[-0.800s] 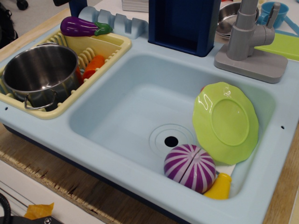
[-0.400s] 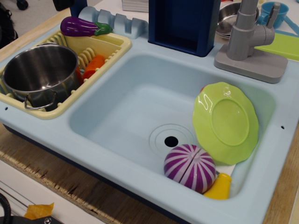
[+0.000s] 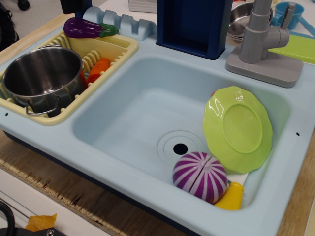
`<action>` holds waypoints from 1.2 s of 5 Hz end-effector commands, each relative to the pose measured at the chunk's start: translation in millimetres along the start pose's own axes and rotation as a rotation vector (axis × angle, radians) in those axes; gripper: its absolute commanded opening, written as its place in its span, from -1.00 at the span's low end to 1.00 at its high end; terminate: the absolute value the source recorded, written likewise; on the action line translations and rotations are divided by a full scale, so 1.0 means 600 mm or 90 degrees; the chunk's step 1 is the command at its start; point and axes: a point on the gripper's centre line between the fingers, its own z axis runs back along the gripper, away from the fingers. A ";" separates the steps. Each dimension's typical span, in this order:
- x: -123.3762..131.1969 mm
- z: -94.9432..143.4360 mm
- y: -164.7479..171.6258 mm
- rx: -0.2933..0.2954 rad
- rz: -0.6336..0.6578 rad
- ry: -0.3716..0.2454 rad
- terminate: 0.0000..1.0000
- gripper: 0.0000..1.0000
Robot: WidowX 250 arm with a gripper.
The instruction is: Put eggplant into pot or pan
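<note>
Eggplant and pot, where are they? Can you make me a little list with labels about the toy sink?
eggplant: lies on the far rim of the yellow dish rack, not in the pot
pot: stands in the rack, nothing seen inside it
orange toy: in the rack beside the pot
green plate: leans against the sink's right wall
purple striped ball: on the sink floor, below the plate
yellow toy: beside the ball
faucet: behind the sink
claw: only a dark bit at the top edge; cannot tell

A play kitchen is shown, set on a wooden table (image 3: 64, 189): a toy sink (image 3: 147, 113), a grey toy tap (image 3: 263, 39) behind it, plastic food inside it.
</note>
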 end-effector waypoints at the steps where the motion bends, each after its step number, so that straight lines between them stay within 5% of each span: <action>1: -0.007 -0.004 0.004 0.017 -0.012 -0.030 -1.00 1.00; 4: -0.001 -0.029 0.015 0.140 -0.074 -0.123 -1.00 1.00; 6: 0.022 -0.037 0.033 0.120 -0.085 -0.119 -1.00 1.00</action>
